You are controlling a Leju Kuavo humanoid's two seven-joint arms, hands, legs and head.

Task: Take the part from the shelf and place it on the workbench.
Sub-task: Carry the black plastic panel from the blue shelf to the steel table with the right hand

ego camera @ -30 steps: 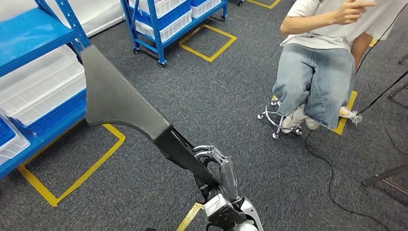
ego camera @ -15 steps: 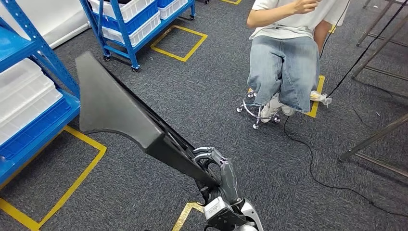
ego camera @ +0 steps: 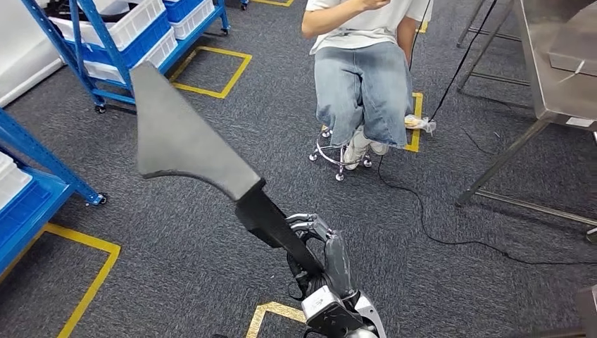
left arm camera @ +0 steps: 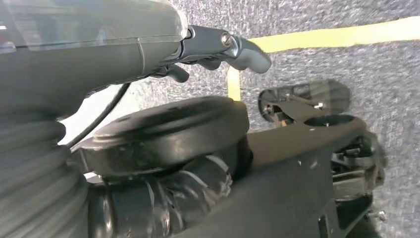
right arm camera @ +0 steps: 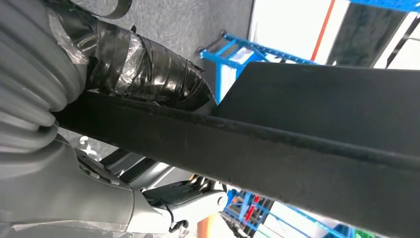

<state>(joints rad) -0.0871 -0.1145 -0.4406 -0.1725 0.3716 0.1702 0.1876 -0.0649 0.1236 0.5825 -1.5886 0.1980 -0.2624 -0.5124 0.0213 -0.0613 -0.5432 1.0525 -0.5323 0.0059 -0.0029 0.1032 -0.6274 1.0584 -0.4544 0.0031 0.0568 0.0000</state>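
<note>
**Head view: carry leg, part in hand, workbench not reached**

Head view, largest first. Grey carpet floor with yellow tape squares takes most of the frame. Steel workbench sits at the upper right edge, its angled legs reaching down toward mid right. Blue shelf rack with white bins stands upper left; a second blue shelf cuts in at the left edge.

Person sits on a wheeled stool at top centre, between the racks and the bench. Black cable runs along the floor from the stool toward the right.

Part: a long dark grey trim piece, wide flat blade at the upper left, narrowing to a black stem at lower centre. Right hand is clamped around the stem, fingers wrapped on it; the right wrist view shows the same stem across the palm. The blade sticks well out ahead of the hand, tilted up and left.

Left hand hangs over the floor in the left wrist view, fingers curled in, nothing in them.

Step, my read: the pick is done, transport is under way, placement is pending.

Next move needs a turn and approach toward the upper right, then lowering the blade flat on the bench top.

Clearance: open carpet lower right. Watch the blade's swing past the person, the bench leg and the cable underfoot.
</note>
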